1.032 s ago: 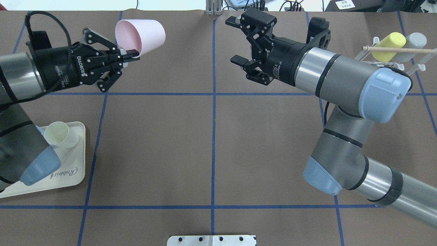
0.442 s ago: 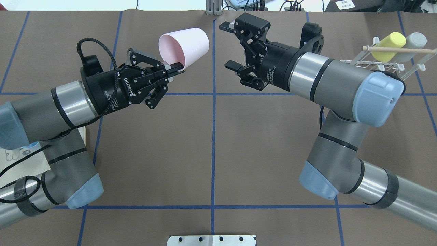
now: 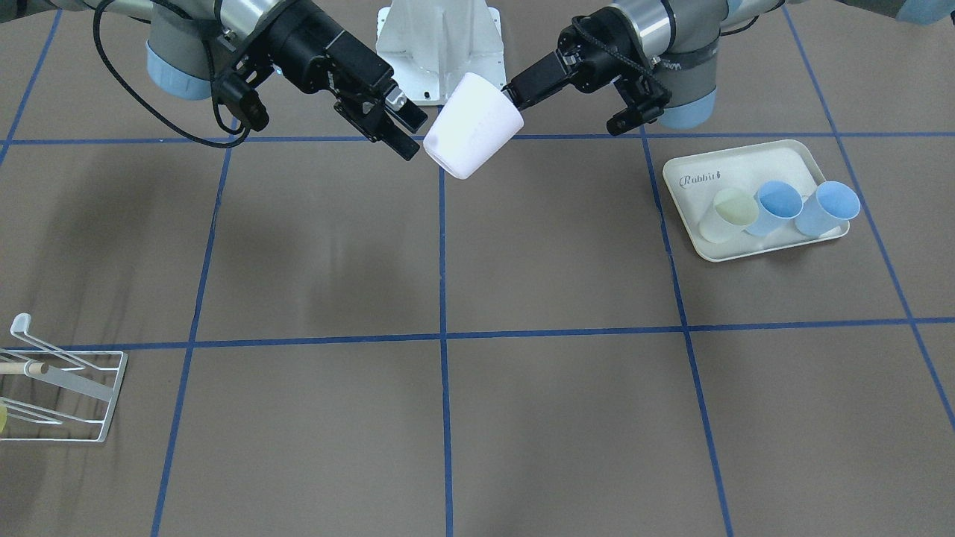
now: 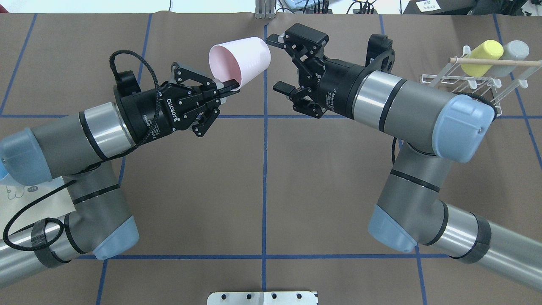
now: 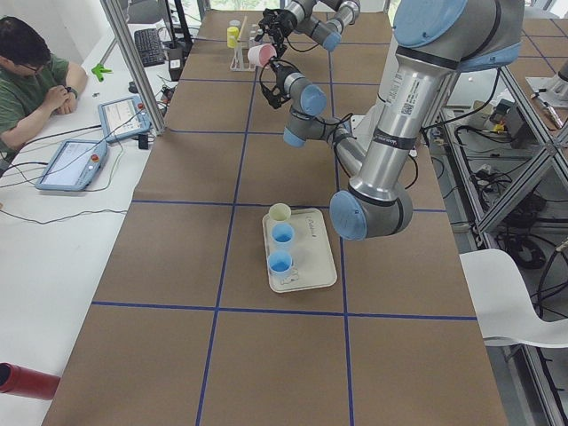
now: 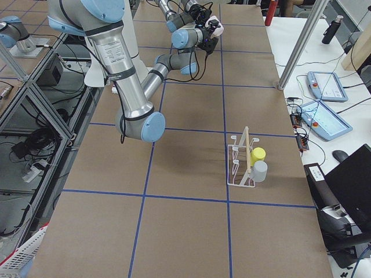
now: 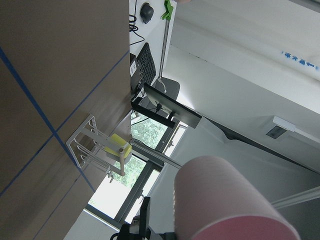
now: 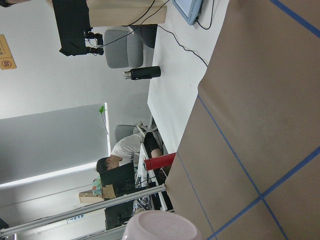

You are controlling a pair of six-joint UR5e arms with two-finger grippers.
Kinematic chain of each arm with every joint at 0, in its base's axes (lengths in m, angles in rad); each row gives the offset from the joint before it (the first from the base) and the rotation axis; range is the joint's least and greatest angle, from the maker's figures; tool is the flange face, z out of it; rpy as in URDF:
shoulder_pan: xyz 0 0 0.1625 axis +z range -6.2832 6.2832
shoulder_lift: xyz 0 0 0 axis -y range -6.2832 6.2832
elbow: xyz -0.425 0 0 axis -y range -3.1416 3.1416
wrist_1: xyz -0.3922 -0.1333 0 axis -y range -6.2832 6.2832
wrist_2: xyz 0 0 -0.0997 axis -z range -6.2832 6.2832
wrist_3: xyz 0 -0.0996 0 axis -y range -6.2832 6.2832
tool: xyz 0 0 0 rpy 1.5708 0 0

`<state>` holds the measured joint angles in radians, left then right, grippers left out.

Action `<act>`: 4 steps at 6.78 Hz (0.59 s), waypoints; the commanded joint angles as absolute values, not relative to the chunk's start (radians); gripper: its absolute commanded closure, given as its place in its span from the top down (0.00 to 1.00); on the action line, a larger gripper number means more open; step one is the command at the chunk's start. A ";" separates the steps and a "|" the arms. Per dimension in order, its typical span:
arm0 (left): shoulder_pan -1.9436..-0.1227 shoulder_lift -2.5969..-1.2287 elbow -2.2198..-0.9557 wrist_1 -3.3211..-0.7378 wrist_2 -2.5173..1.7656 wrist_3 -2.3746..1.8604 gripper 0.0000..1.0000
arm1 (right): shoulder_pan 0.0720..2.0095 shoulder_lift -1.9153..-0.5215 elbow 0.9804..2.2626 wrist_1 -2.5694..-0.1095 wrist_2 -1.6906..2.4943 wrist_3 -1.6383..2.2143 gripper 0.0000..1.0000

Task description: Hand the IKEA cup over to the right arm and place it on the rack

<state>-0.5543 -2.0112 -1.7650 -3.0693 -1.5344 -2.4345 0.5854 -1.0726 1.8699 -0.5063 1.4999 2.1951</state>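
Observation:
The pale pink IKEA cup (image 4: 241,57) lies on its side in the air, its mouth toward the left arm. My left gripper (image 4: 230,84) is shut on its rim. It also shows in the front-facing view (image 3: 515,95), where the cup (image 3: 471,127) looks nearly white. My right gripper (image 4: 277,63) on the right arm (image 4: 406,101) is open, its fingertips right at the cup's base; I cannot tell if they touch. The cup shows at the lower right of the left wrist view (image 7: 230,200), and its base shows in the right wrist view (image 8: 160,227). The white wire rack (image 4: 474,76) stands at the far right.
A yellow cup (image 4: 482,57) and a grey cup (image 4: 514,51) hang on the rack. The cream rabbit tray (image 3: 776,160) holds one pale yellow and two blue cups on the robot's left. An operator (image 5: 35,80) sits beyond the table's far edge.
My left arm has carried the pink cup rightward to the table's centre line. My right gripper has shifted slightly left toward it and stays open.

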 commanded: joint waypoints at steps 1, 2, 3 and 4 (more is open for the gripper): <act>-0.511 -2.028 -1.759 -3.066 -1.514 -2.433 0.00 | 0.581 -1.071 1.870 -0.506 1.499 2.195 1.00; -0.487 -2.029 -1.759 -3.066 -1.499 -2.428 0.00 | 0.580 -1.071 1.868 -0.506 1.499 2.195 1.00; -0.482 -2.043 -1.756 -3.066 -1.494 -2.422 0.00 | 0.577 -1.071 1.867 -0.506 1.499 2.195 1.00; -0.468 -2.058 -1.756 -3.063 -1.482 -2.422 0.00 | 0.574 -1.071 1.867 -0.506 1.497 2.195 1.00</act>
